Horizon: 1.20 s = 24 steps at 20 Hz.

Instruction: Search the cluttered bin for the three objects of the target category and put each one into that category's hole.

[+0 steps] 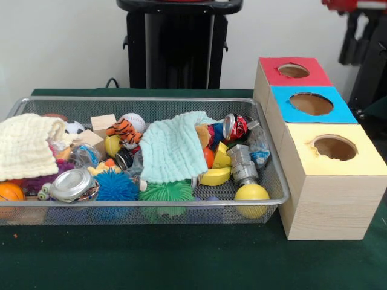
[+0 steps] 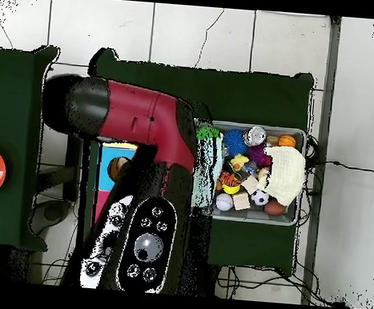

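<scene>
Wire bin on the green counter, with a pale green cloth draped across its middle; all positions below are given relative to this cloth.

The task does not name the target category, so likely candidates are listed.

- **Metal items:** a crushed red can lies just right of the cloth, beyond its upper corner. A grey metal fitting lies right of the cloth, lower down. A silver tin sits well to its left. These are probably rigid, smooth and prone to slip, and are best taken across their narrow sides. The can is probably light and may dent.
- **Balls:** a yellow ball lies right of the cloth at the bin's front rim. A baseball lies just left of the cloth's upper edge. Both are likely to roll and should be gripped across the widest part.
- **Cloths:** the green cloth and a cream cloth far to its left are limp, and would be pinched at a raised fold.

Three boxes stand right of the cloth, outside the bin, with a red hole, a blue hole and a yellow hole.

The hand shows only as a dark shape, up and far right of the cloth. It cannot be told how far open it is or whether it carries anything. In the overhead view the arm covers it.
</scene>
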### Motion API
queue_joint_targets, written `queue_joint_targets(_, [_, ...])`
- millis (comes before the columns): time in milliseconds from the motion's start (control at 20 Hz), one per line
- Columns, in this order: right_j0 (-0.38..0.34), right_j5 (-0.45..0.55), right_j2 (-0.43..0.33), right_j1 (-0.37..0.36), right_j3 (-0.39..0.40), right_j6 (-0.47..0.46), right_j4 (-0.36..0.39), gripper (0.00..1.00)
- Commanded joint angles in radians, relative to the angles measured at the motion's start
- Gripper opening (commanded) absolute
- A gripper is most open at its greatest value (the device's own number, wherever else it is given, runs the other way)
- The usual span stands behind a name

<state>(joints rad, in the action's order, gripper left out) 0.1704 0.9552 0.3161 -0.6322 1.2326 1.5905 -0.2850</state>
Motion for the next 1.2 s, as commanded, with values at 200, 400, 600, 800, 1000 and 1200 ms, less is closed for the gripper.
queue_joint_targets(200, [-0.158,-0.094,-0.098,-0.16,0.317,-0.166,0.1,0.0])
queue_joint_targets(400, [-0.256,-0.154,-0.162,-0.196,0.38,-0.266,0.137,0.0])
queue_joint_targets(600, [-0.358,-0.188,-0.229,-0.213,0.409,-0.346,0.193,0.0])
queue_joint_targets(800, [-0.464,-0.233,-0.309,-0.211,0.421,-0.403,0.267,0.0])
queue_joint_targets(1000, [-0.563,-0.28,-0.387,-0.202,0.433,-0.445,0.34,0.0])
queue_joint_targets(1200, [-0.659,-0.314,-0.473,-0.19,0.433,-0.482,0.411,0.0])
